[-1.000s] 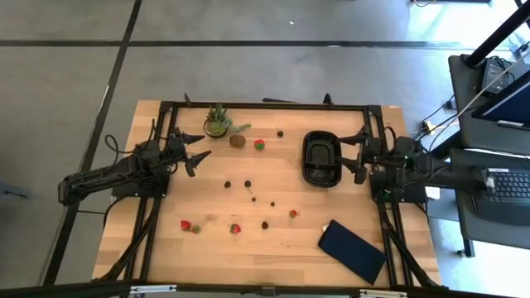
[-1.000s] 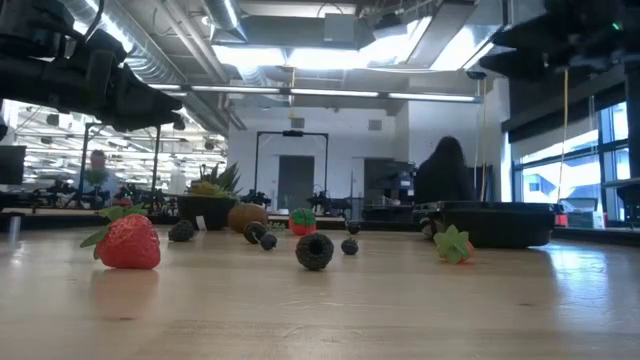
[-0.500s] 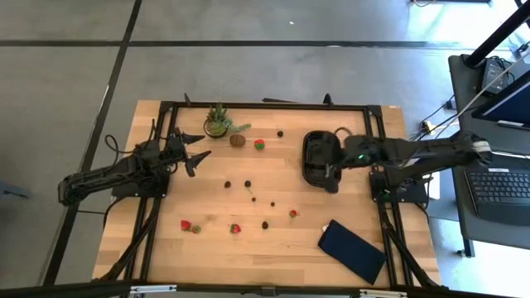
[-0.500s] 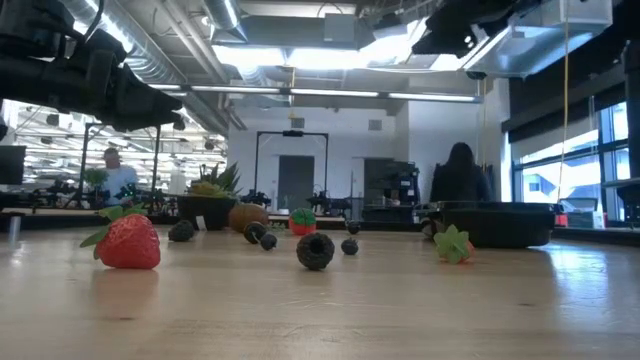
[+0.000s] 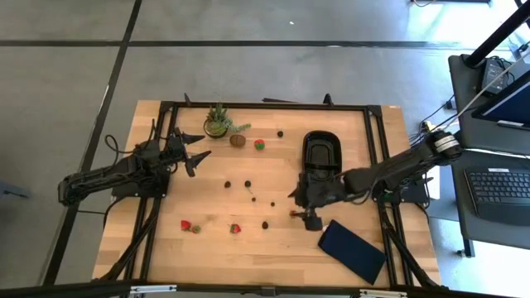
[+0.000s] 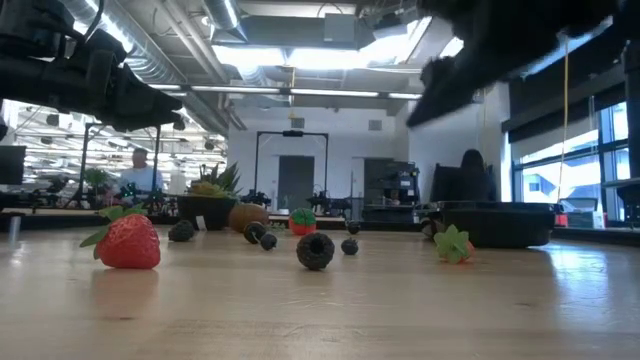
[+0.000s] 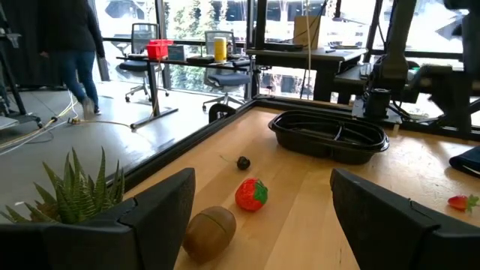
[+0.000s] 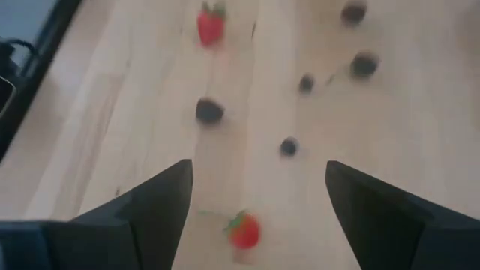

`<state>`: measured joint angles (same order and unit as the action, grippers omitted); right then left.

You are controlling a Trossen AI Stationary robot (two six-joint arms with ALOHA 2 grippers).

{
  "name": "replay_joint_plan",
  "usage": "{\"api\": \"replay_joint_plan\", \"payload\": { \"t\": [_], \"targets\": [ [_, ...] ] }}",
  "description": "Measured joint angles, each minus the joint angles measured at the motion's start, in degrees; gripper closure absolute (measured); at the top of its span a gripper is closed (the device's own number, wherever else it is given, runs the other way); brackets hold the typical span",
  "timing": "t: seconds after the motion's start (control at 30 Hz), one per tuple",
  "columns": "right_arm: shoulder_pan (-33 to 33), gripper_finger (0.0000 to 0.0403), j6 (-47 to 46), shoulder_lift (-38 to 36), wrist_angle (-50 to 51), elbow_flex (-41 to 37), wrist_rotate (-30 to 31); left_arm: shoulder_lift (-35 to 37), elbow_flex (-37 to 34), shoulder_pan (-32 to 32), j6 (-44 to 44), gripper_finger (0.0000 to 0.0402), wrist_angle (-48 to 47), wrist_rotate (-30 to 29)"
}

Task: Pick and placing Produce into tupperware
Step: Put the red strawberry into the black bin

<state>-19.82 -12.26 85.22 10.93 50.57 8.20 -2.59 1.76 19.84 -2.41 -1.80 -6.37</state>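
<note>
Red strawberry (image 8: 244, 229) lies on the bench (image 5: 215, 207) just below the black container (image 5: 321, 156) — right gripper (image 8: 255, 196) hovers above it, jaws spread. Centre them, descend straight, close gently. Left gripper (image 7: 262, 210) waits by the potted plant (image 5: 218, 122), jaws apart.

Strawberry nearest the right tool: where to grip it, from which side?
Grip the red body of the strawberry across its widest part, coming straight down from above. It lies alone on the bare table, its green top to one side, and the right tool hangs open over it. Avoid the leaves; they would probably slip.
</note>
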Motion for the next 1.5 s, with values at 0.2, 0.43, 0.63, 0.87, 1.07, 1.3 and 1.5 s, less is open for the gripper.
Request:
{"api": "replay_joint_plan", "payload": {
  "t": [0.2, 0.43, 0.63, 0.87, 1.07, 1.3, 1.5],
  "targets": [
    [-1.6, 0.0097, -5.1, 5.9, 0.0, 0.0, 1.2, 0.0, 0.0, 0.0, 0.0, 0.0099, 0.0, 0.0],
    [-1.8, 0.0097, -5.5, 11.8, -0.5, 0.0, 2.8, 0.0, 0.0, 0.0, 0.0, 0.0099, 0.0, 0.0],
    [-1.8, 0.0097, -5.6, 14.1, -0.4, 0.0, 2.8, 0.0, 0.0, 0.0, 0.0, 0.0099, 0.0, 0.0],
    [-1.8, 0.0097, -5.5, 14.2, -0.4, 0.0, 2.8, 0.0, 0.0, 0.0, 0.0, 0.0099, 0.0, 0.0],
    [-1.8, 0.0097, -5.1, 14.2, -0.5, -0.3, 2.8, 0.0, 0.0, 0.0, 0.0, 0.0099, 0.0, 0.0],
    [-1.8, 0.0097, -1.6, 14.2, -0.4, -0.2, 2.9, 0.0, 0.0, 0.0, 0.0, 0.0099, 0.0, 0.0],
    [-1.8, 0.0097, -0.8, 14.2, -0.4, -0.3, 2.9, 0.0, 0.0, 0.0, 0.0, 0.0099, 0.0, 0.0]
  ]
}}
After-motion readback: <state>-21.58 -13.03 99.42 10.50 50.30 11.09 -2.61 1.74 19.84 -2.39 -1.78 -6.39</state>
